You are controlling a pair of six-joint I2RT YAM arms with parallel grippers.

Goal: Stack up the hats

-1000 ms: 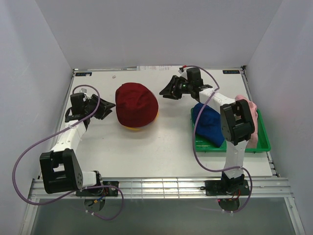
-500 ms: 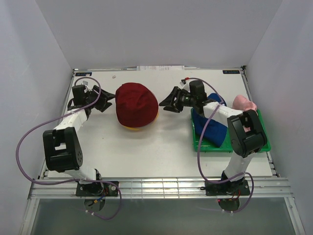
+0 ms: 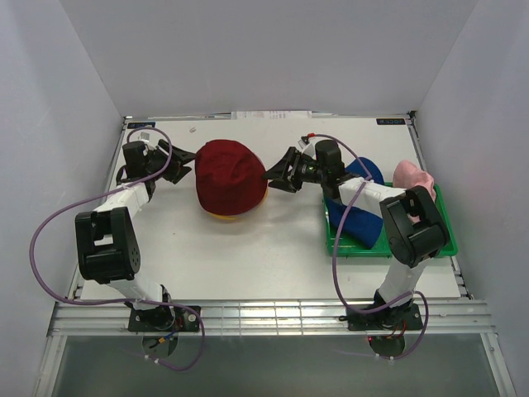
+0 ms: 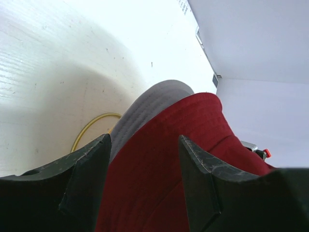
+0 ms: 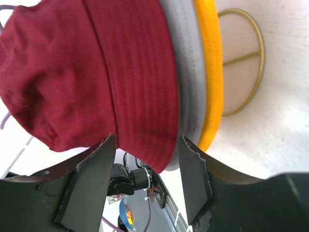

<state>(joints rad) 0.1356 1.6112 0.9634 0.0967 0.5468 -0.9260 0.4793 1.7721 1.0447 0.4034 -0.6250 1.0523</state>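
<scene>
A dark red hat (image 3: 231, 175) sits on top of a stack in the middle of the table, over a grey hat (image 5: 187, 72) and a yellow hat (image 3: 221, 217). My left gripper (image 3: 185, 161) is open at the stack's left side, its fingers (image 4: 87, 179) either side of the red brim (image 4: 159, 179). My right gripper (image 3: 274, 176) is open at the stack's right side, jaws around the brim edge (image 5: 145, 96). A royal blue hat (image 3: 355, 211) and a pink hat (image 3: 413, 177) lie in the green tray (image 3: 446, 245) at the right.
A thin gold wire stand (image 5: 246, 63) stands under the stack; its ring also shows in the left wrist view (image 4: 91, 128). White walls close the table's back and sides. Purple cables loop off both arms.
Both grippers have moved beside the stack, the right one toward the front of the table and the left one toward the back. The hats have not moved.
</scene>
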